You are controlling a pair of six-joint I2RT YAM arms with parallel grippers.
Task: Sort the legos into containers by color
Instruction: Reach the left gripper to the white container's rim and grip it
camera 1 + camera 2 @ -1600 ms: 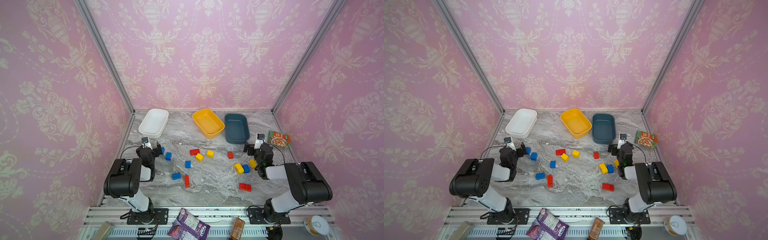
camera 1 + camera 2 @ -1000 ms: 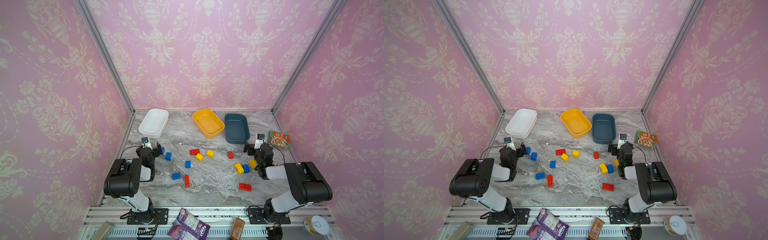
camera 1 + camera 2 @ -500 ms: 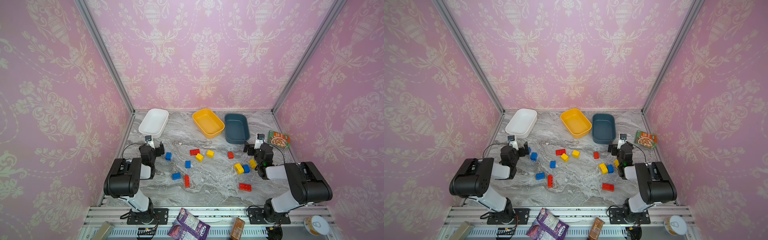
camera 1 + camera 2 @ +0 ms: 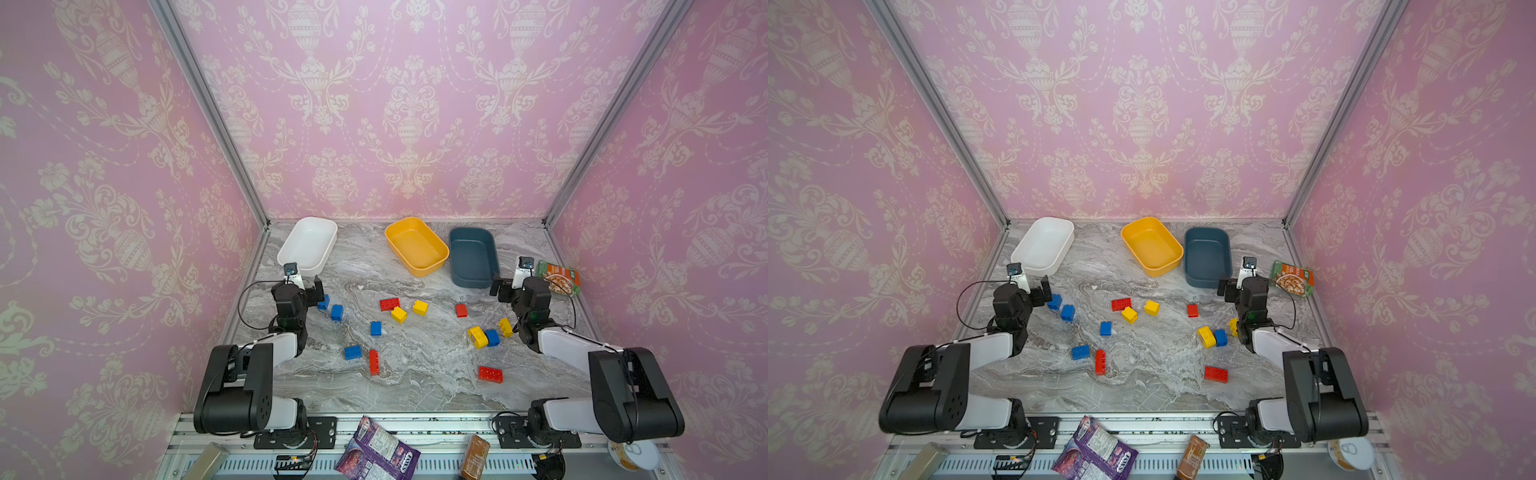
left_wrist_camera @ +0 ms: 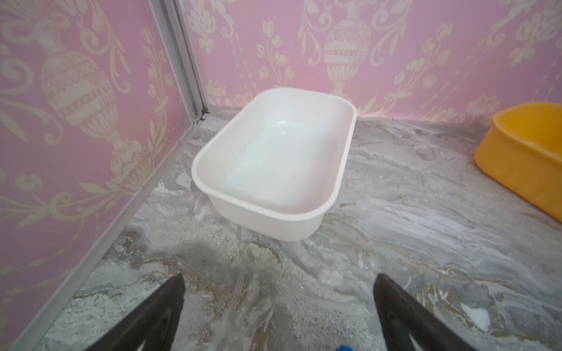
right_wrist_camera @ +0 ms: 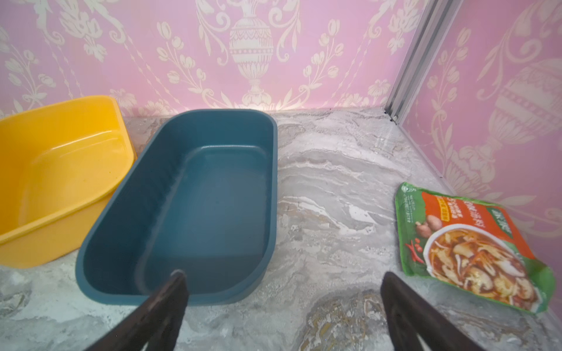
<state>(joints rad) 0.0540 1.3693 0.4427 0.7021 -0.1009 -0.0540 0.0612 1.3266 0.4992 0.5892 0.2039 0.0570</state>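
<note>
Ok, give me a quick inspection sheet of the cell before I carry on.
Surface: grey marble table, no spills seen.
Job's things: red, blue and yellow bricks loose on the table; white tub, yellow tub, blue tub empty.
Clutter: green soup packet near the right wall; purple packet and can at the front edge.
Grippers: left gripper open, empty; right gripper open, empty.
Cables: black cable loops off the left wrist.
Surroundings: pink patterned walls.

Pink damask walls [image 4: 409, 104] (cream urns), marbled tabletop [image 4: 424, 388]
</note>
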